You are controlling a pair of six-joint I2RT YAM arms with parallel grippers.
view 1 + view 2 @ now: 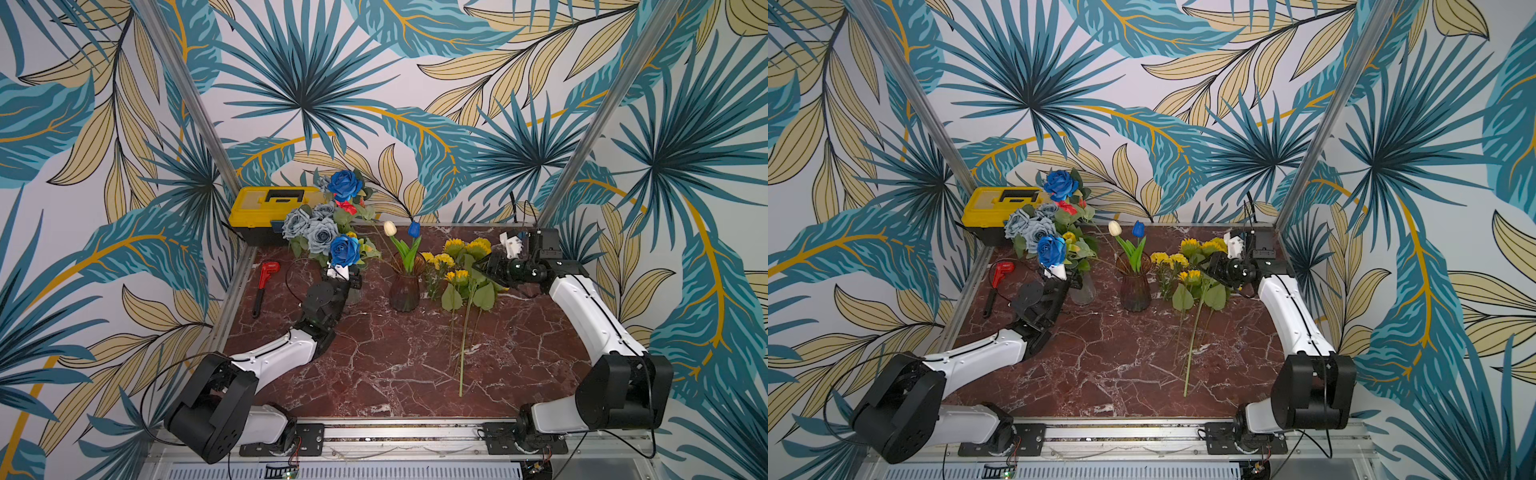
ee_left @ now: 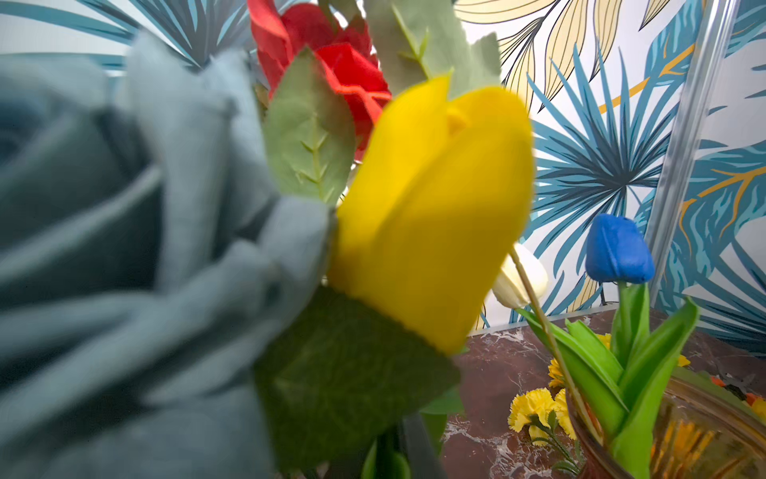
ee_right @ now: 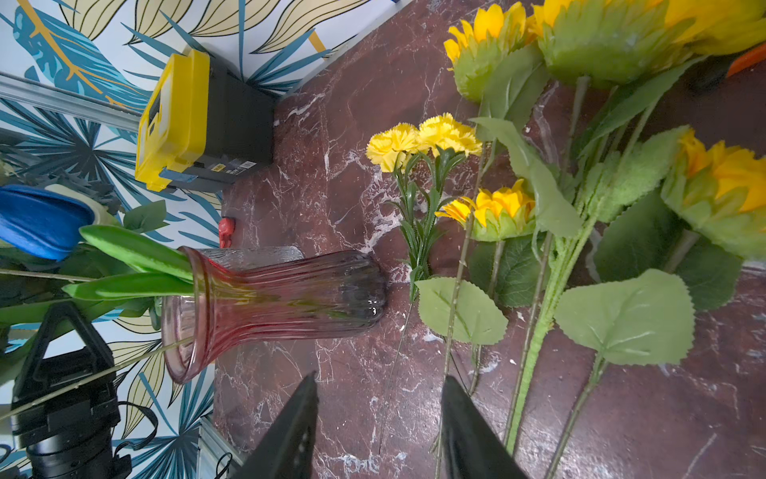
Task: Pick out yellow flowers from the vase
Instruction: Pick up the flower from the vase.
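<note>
A clear vase at the back left holds blue, grey and red roses and one yellow flower, small among the leaves in a top view. My left gripper is at that vase's neck, half hidden under a blue rose. In the left wrist view a dark finger presses against a green stem under the yellow bloom, so the left gripper is shut on it. Several yellow flowers lie on the table at the right. Just above them my right gripper stands open and holds nothing.
A brown ribbed vase with a white tulip and a blue tulip stands mid-table between the arms. A yellow toolbox sits in the back left corner, with a red wrench in front of it.
</note>
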